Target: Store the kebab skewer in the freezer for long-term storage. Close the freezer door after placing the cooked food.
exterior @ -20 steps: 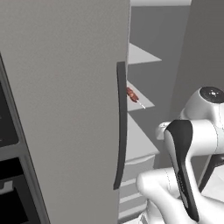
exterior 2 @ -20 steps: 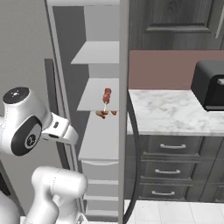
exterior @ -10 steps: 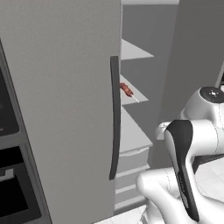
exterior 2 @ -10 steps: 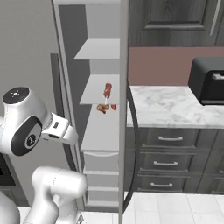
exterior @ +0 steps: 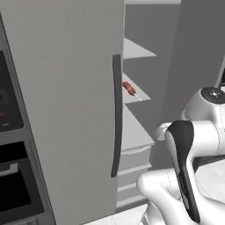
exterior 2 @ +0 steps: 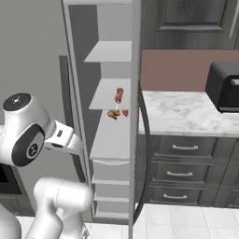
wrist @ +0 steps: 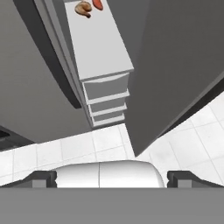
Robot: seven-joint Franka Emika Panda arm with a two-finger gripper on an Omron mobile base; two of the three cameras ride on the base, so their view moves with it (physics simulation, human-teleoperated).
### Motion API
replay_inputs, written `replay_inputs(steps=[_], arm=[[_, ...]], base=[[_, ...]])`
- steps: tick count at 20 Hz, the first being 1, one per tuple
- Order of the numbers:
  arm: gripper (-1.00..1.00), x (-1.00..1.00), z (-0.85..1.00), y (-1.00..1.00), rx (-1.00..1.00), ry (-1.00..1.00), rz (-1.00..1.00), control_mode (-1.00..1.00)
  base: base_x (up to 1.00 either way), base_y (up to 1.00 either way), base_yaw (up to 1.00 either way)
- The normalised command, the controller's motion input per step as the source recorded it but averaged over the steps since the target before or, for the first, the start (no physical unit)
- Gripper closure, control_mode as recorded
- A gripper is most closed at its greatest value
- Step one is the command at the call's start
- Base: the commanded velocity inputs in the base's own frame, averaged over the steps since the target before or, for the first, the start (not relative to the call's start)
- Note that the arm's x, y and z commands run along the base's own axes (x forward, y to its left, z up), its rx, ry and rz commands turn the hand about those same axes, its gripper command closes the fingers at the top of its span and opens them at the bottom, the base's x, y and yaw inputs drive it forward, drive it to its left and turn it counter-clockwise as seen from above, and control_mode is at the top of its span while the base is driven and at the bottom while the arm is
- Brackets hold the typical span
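Kebab skewer (exterior 2: 118, 95) lies on a white shelf (exterior 2: 109, 94) inside the freezer (exterior 2: 100, 28), roughly mid-height, stick end toward the shelf's front. In the left base view it (exterior: 129, 88) shows as a reddish piece just past the dark vertical handle (exterior: 116, 115) of the plain grey door (exterior: 66, 88), which partly screens the shelves from that side.

On the shelf below the skewer: a brown roasted piece (exterior 2: 112, 114) and a small red item (exterior 2: 125, 112), close together near the back. Both also appear at the top of the hand view, brown one (wrist: 82, 8) beside red one (wrist: 98, 4), on a long white shelf (wrist: 98, 43) above a stack of white drawers (wrist: 106, 101).

Freezer door (wrist: 175, 61) stands open, seen edge-on in the right base view as a thin grey panel (exterior 2: 136, 116) with a curved dark handle (exterior 2: 146, 154) between the shelves and the lower cabinets. It sits close beside the freezer body.

Hand (wrist: 112, 177): the two dark fingertips sit wide apart at the bottom corners of the hand view, with nothing between them, above white floor tiles (wrist: 65, 148) in front of the freezer.

Surroundings: marble table (exterior 2: 186, 112) right of the freezer carries a black toaster oven (exterior 2: 225, 86); dark drawers (exterior 2: 186, 163) below. A black built-in oven (exterior: 13, 145) sits left of the plain door.
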Motion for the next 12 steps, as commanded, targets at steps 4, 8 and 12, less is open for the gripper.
replay_inputs(steps=[4, 8, 12], arm=[[-1.00, 0.00, 0.00, 0.00, 0.00, 0.00, 0.00, 1.00], [-1.00, 0.00, 0.00, 0.00, 0.00, 0.00, 0.00, 1.00], [-1.00, 0.00, 0.00, 0.00, 0.00, 0.00, 0.00, 1.00]], base=[[-0.38, 0.00, 0.13], [-0.40, 0.00, 0.13], [-0.39, 0.00, 0.14]])
